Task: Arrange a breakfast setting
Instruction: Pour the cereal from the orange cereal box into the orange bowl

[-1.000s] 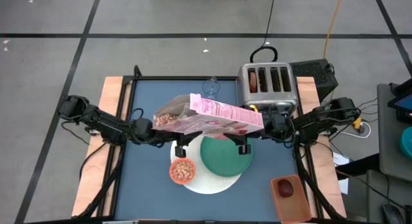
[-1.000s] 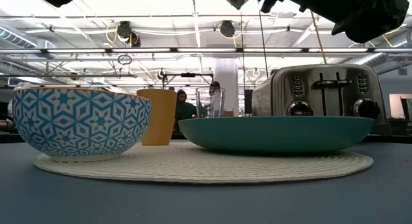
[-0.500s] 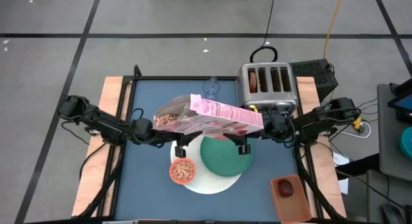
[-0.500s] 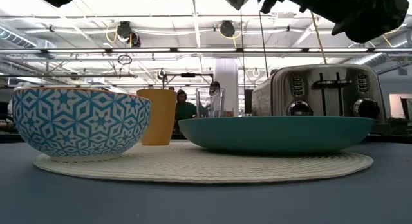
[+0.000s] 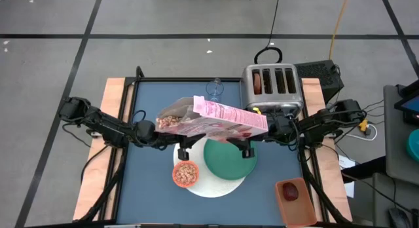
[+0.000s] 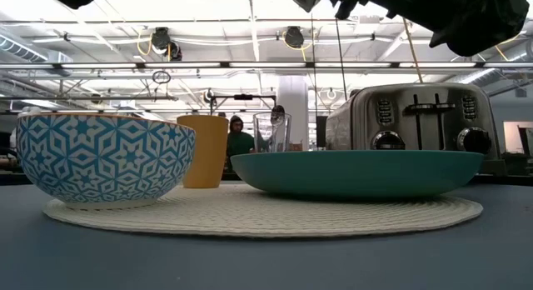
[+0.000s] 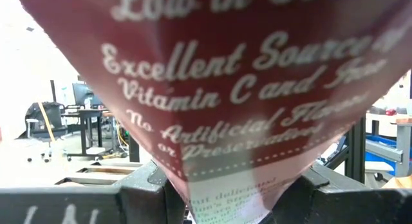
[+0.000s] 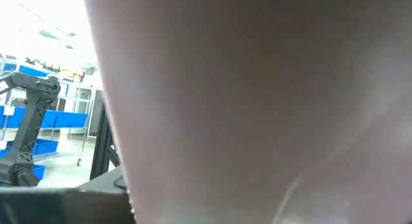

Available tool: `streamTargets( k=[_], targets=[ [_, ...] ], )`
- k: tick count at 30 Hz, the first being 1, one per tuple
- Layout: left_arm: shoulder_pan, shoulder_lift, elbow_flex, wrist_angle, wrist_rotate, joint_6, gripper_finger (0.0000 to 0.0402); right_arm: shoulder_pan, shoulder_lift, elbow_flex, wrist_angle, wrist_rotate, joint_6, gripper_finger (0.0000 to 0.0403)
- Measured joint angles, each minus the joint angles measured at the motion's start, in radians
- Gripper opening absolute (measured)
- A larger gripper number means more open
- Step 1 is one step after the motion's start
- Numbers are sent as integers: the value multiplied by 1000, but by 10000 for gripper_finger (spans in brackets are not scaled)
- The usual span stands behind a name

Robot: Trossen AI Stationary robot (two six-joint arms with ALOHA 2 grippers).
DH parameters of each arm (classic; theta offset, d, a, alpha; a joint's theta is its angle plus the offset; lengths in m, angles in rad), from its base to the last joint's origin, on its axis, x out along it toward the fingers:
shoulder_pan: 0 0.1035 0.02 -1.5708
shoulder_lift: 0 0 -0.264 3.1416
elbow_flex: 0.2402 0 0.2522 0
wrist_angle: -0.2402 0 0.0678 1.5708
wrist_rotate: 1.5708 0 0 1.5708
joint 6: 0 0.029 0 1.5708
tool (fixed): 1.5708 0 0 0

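Observation:
A pink-red cereal box hangs tilted above the table between my two arms, its open end toward the left with cereal showing. My left gripper is shut on that left end. My right gripper is at the box's right end, and the box fills its wrist view. Below, a white round mat carries a green plate and a small bowl holding cereal. An orange cup stands behind the bowl, and a clear glass stands farther back. My left gripper pinches a lower corner of the box between its two fingers, coming from the table's left and slanting upward. The box is lifted clear of the table and tilted, widening away from the fingers.
A steel toaster with a brown slice in its leftmost slot stands at the back right. A dark red fruit lies in a brown-orange tray at the near right. Bare blue table shows at the left and near edges.

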Motion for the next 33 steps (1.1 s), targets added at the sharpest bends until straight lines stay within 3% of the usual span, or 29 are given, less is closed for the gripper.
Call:
streamTargets(
  k=[12,26,33],
  targets=[
    [0,-2,0,0,-6,4,168,0,0,0,-39,2,0,352],
    [-6,-33,0,-23,-52,34,168,0,-2,0,-53,8,-1,357],
    [-10,-102,0,-130,-63,30,168,0,-42,0,-139,12,-1,357]
  ],
)
